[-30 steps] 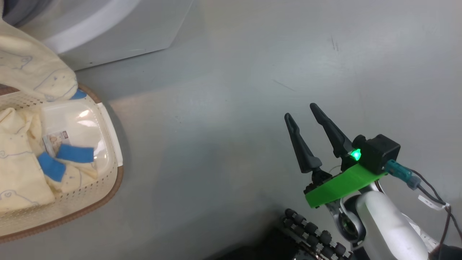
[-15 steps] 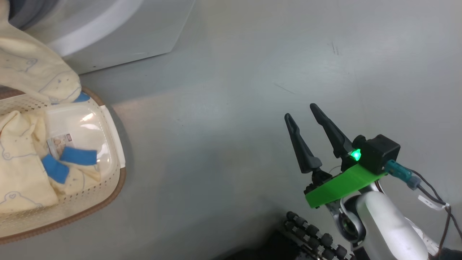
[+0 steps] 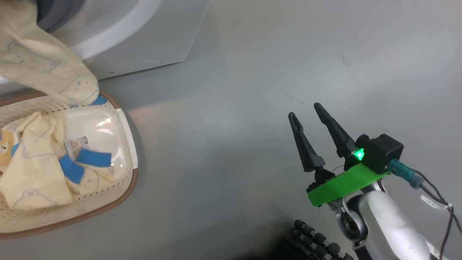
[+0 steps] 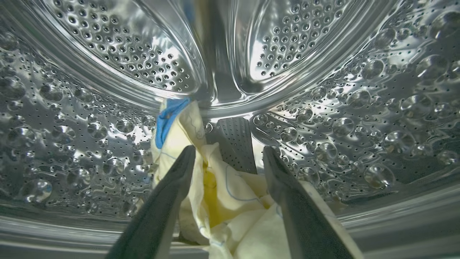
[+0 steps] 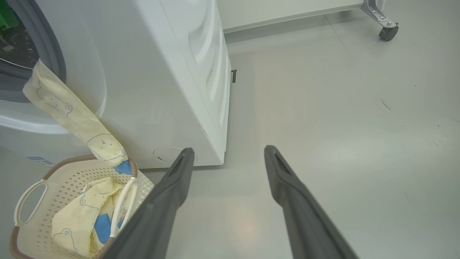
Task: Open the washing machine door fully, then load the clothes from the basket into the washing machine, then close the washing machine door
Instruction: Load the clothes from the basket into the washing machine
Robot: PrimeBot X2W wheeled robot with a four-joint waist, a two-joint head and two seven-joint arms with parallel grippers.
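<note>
- Nearest, the right gripper (image 3: 304,110) hung over the bare grey floor (image 3: 234,90), its fingers spread and holding nothing.
- Beyond it to the left sat the basket (image 3: 124,184), just in front of the washing machine (image 5: 161,72), with some of the clothes (image 3: 32,180) lying in its bottom.
- One cream garment (image 5: 68,115) trailed out of the machine's grey-rimmed mouth and down the white front, its blue end reaching the basket rim.
- Farthest in, the left gripper (image 4: 229,151) was inside the steel drum (image 4: 341,108), fingers parted. What seemed to be that garment's other end lay loose between and under them, not pinched.
- The step looked like dropping a garment in, and it was only half done, since the tail outside would foul the door. Doing it well probably meant drawing the left arm straight back without snagging cloth, then taking the hanging end near the mouth and pushing it deep.
- Against the picture a second before, basket and machine sat farther right in the head view. The whole view had shifted, so the camera turned, not the things. The right gripper kept its spread pose, and the tail hung to the rim as before.
</note>
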